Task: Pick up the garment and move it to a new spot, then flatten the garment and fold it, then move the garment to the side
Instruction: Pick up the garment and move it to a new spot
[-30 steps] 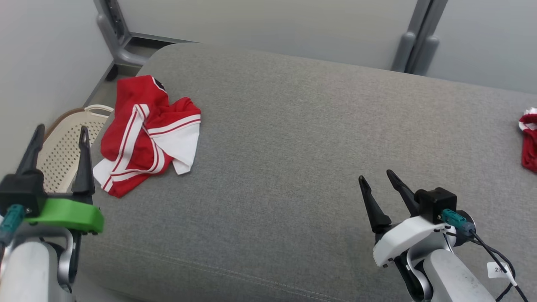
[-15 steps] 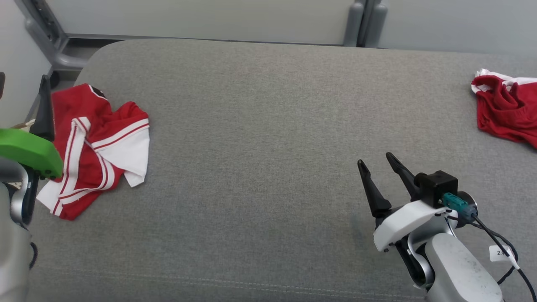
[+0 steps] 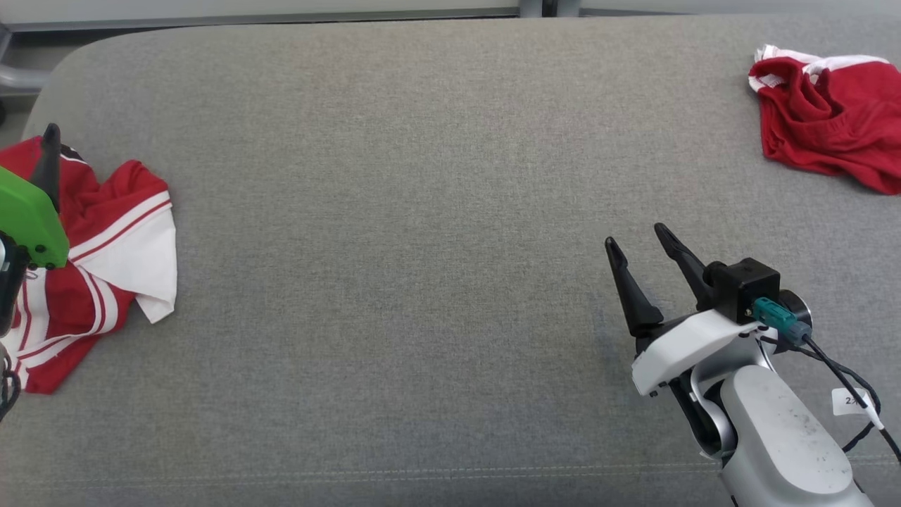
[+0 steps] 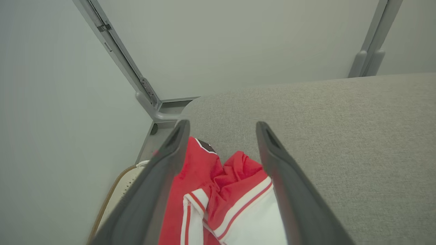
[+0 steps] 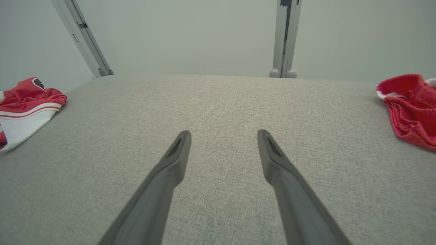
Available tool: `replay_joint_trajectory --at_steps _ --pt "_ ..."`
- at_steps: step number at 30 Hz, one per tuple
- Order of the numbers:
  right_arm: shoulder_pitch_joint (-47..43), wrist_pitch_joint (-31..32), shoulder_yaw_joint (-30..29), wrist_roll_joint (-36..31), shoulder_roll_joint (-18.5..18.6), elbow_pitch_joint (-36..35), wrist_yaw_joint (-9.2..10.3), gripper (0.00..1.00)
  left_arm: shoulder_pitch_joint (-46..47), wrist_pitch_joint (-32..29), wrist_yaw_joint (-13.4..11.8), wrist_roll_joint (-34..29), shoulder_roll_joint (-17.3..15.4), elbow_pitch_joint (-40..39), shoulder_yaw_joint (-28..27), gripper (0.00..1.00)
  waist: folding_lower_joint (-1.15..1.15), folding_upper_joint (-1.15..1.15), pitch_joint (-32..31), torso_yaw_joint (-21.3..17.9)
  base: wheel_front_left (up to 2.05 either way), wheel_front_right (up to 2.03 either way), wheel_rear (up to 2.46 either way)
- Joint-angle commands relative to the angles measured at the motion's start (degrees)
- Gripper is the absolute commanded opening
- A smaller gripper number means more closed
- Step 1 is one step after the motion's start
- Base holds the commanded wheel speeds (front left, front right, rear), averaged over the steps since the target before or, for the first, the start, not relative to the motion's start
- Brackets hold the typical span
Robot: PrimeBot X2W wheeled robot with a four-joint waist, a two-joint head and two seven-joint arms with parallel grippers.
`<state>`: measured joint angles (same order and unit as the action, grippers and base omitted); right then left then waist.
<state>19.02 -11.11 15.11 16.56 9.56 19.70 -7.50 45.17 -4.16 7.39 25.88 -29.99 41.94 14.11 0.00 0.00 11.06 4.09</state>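
A crumpled red garment with white stripes and a white panel [image 3: 105, 239] lies at the left end of the grey cushion [image 3: 422, 211]. My left gripper [image 4: 221, 126] hovers over it, open, and the garment [image 4: 231, 200] shows between its fingers, which hold nothing. One of its fingers [image 3: 49, 151] and the green mount [image 3: 24, 218] stand at the head view's left edge. My right gripper [image 3: 635, 234] is open and empty above bare cushion at the lower right, seen also from its wrist [image 5: 223, 132]. A second red garment [image 3: 823, 120] lies bunched at the far right.
A cream perforated basket [image 4: 131, 172] sits below the cushion's left end, beside the wall. Grey metal posts [image 5: 284, 37] stand behind the cushion. The cushion's stitched front edge [image 3: 422, 475] runs along the bottom of the head view.
The head camera has swung right and down, so the striped garment slid to the picture's left edge and the second red garment came into fuller view. Both grippers stay open.
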Motion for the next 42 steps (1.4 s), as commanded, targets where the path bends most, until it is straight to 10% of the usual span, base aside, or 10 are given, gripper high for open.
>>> replay_joint_trajectory --at_steps 1,18,32,35,42 --pt "0.59 0.11 -0.03 -0.32 0.10 -0.35 0.02 1.00 1.33 -0.59 0.07 1.37 -0.88 1.04 0.98 1.00 0.00 0.00 2.29 -2.03 0.00 0.00 0.00" --pt "2.09 1.27 -0.29 -0.87 0.95 -1.90 0.02 1.00 6.67 -16.52 0.08 12.05 -6.12 16.10 9.54 1.00 0.00 0.00 5.52 -5.33 0.00 0.00 0.00" --pt "1.93 3.17 -0.84 -1.73 1.60 -3.78 0.02 1.00 4.63 -20.74 0.08 16.92 -4.19 21.78 12.56 1.00 0.00 0.00 7.20 -5.91 0.00 0.00 0.00" --pt "2.15 3.42 -0.88 -1.74 1.67 -4.05 0.02 1.00 4.78 -19.00 0.08 16.58 -4.41 21.75 13.32 0.00 0.00 0.00 7.36 -5.83 0.00 0.00 0.00" --pt "2.14 3.69 -0.92 -1.70 1.64 -3.93 0.02 1.00 5.53 -14.47 0.08 16.19 -5.14 21.27 15.05 0.00 0.00 0.00 7.06 -5.48 0.00 0.00 0.00"
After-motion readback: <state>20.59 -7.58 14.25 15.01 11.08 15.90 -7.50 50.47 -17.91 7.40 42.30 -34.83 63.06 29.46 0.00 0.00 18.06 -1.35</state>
